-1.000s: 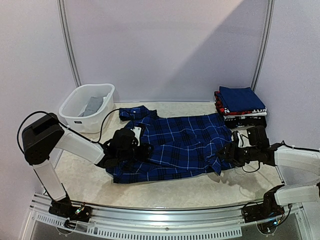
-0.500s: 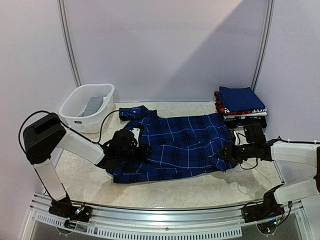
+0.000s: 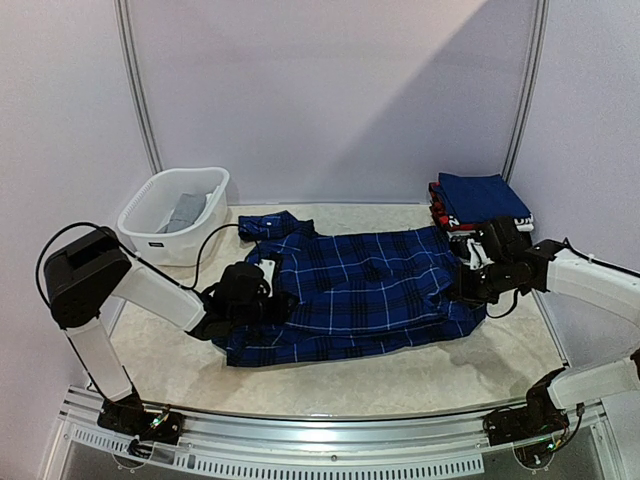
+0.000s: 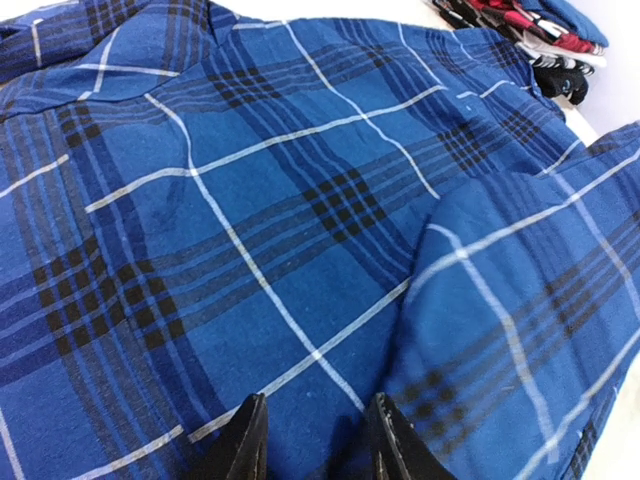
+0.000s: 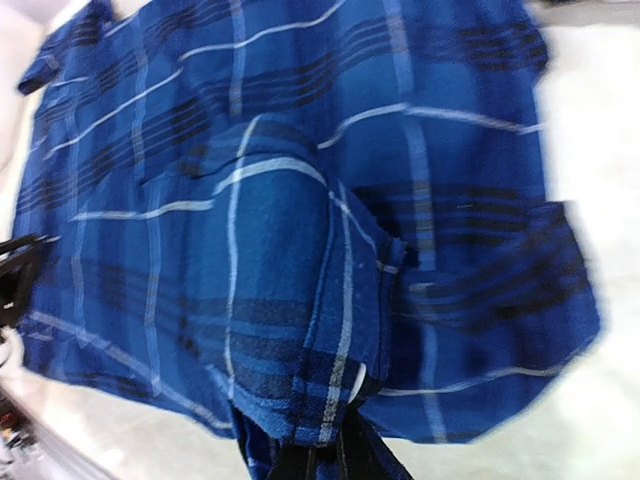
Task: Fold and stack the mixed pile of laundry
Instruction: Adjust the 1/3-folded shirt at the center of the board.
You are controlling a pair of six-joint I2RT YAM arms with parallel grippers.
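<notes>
R tool point(image 3: 466, 288) rose rearward, plaid shirt point(image 3: 350, 285) hem pinched in it.

R gripper point(image 3: 466, 287) clamped plaid shirt point(image 3: 360, 285) hem, apparently lifting it inward.

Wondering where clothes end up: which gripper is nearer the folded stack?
Right. The right gripper is close by the stack, gripping the shirt; the left gripper is at the shirt's far end.

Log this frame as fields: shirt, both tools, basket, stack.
shirt: plaid shirt spread on table
left tool: part open over plaid shirt, left part
right tool: shut on plaid shirt's right edge, cloth doubled over there
basket: white basket far left, grey garment inside
stack: folded stack far right, blue piece on top
</notes>
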